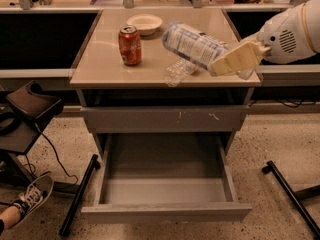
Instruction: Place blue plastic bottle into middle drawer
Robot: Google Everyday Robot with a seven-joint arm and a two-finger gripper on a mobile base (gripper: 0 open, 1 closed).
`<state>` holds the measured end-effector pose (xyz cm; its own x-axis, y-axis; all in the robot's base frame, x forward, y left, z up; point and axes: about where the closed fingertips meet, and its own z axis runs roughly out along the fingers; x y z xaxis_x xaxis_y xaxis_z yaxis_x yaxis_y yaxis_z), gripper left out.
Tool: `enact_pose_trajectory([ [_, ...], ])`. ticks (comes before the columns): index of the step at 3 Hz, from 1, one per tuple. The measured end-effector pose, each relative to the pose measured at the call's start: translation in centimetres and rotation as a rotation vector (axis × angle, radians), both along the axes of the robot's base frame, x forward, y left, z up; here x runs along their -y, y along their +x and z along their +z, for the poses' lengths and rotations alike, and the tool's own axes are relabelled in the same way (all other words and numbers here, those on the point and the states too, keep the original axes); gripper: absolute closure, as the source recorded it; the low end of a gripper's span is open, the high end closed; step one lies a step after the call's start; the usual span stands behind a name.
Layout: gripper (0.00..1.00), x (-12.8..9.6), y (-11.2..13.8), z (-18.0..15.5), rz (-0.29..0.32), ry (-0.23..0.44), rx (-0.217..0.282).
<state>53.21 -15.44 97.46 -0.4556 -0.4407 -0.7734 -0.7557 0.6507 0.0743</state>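
Note:
My gripper [217, 64] reaches in from the right on a white arm [292, 31]. It is shut on the blue plastic bottle [192, 43], a stubby clear bottle with a pale blue-and-white label. The bottle is held tilted on its side above the right part of the tabletop [100, 64]. One cream finger [237, 58] lies along the bottle's near side; the other finger is hidden behind it. The middle drawer [165, 189] is pulled open below the table, with a flat grey inside that holds nothing. The bottle is well above and behind the drawer.
A slim clear bottle [177, 72] lies on the tabletop under the held bottle. A red can [130, 45] and a white bowl [145, 23] stand at the left and back. A scratched closed drawer front [165, 118] sits above the open one. A chair [27, 109] and a shoe [32, 194] are at the left, a black leg [292, 196] at the right.

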Motion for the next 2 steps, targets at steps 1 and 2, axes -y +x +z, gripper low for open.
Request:
enact_pose_trajectory([
  [1, 1.0, -0.5, -0.1, -0.4, 0.0, -0.028, 0.032],
  [2, 1.0, -0.6, 0.0, -5.9, -0.011, -0.045, 0.042],
])
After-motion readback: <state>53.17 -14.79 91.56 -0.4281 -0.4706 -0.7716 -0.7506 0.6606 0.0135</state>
